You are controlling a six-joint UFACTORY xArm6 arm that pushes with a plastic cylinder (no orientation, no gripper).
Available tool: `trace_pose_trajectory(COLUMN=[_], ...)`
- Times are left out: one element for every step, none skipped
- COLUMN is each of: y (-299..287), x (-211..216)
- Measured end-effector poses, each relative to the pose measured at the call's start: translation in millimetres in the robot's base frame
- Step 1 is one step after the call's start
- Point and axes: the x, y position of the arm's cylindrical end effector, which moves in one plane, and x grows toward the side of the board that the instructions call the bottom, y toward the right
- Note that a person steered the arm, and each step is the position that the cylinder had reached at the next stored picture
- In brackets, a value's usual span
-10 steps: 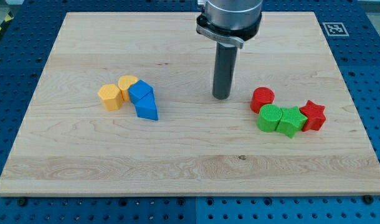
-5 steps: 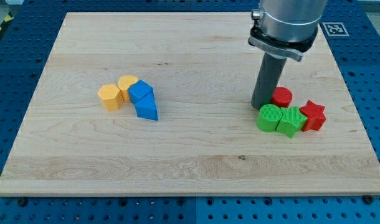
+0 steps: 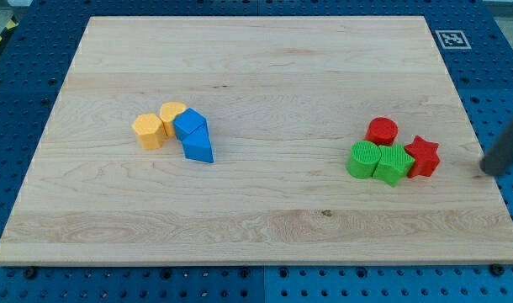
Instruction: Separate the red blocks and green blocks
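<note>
A red cylinder [image 3: 381, 130] sits just above a green cylinder [image 3: 364, 159] and a green block [image 3: 394, 163] at the view's right. A red star block [image 3: 422, 156] touches the green block's right side. My tip [image 3: 490, 172] is at the view's far right edge of the board, to the right of the red star and apart from it. Only the rod's lower part shows.
Two yellow blocks [image 3: 148, 130] [image 3: 171, 115] and two blue blocks [image 3: 190, 124] [image 3: 198, 146] form a cluster at the view's left. The wooden board [image 3: 256, 219] lies on a blue pegboard table. A black-and-white marker [image 3: 452, 39] is at the view's top right.
The rod swept from the board's middle to the far right edge. It pushed the red cylinder rightward, so it now sits above the two green blocks.
</note>
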Motion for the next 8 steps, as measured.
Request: trace_pose_trajectory(y=[-15.5, -34.7, -38.9, -45.5, -64.2, -74.9, -78.3, -79.3], x=[21.0, 8.8, 8.3, 8.8, 7.4, -0.2, -17.2, -31.7])
